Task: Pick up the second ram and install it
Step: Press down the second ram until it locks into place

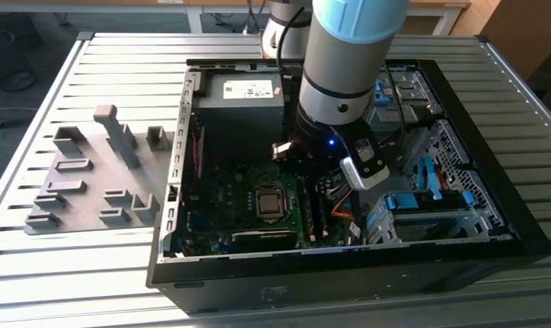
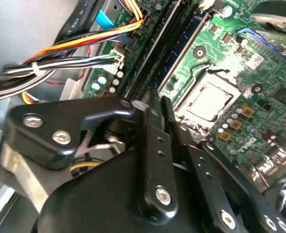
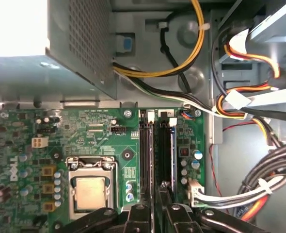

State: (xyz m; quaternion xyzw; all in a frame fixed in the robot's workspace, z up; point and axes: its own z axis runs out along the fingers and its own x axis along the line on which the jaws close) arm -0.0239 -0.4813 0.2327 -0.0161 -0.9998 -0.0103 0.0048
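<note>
We see the arm [image 1: 344, 61] reaching down into an open computer case [image 1: 348, 266] that lies on a slatted metal counter [image 1: 102, 273], with the gripper [image 1: 305, 158] low over the motherboard [image 1: 230, 205] beside the processor socket [image 1: 270, 203]. In the first wrist view the gripper [image 3: 155, 196] sits right over the memory slots [image 3: 157, 145], which run side by side next to the socket [image 3: 91, 191], and its fingers [image 3: 163, 194] look drawn close together around a thin dark edge. We take that edge for the ram [image 3: 172, 150], standing upright along a slot, but we cannot tell whether the fingers actually clamp it or only rest beside it, nor whether it is fully seated. In the second wrist view the black gripper linkages [image 2: 155, 160] cover the near end of the slots [image 2: 155, 63], and the socket [image 2: 208, 102] lies just beside them. Bundles of coloured cables [image 3: 245, 104] pass near the slots on the side away from the socket. In the exterior view, a grey holder tray [image 1: 84, 178] with several upright blocks sits on the counter to the exterior view's left of the case, well apart from the gripper. A power supply [image 1: 243, 96] fills the far corner of the case, and a drive cage [image 1: 431, 212] with blue tabs stands at the exterior view's right.
</note>
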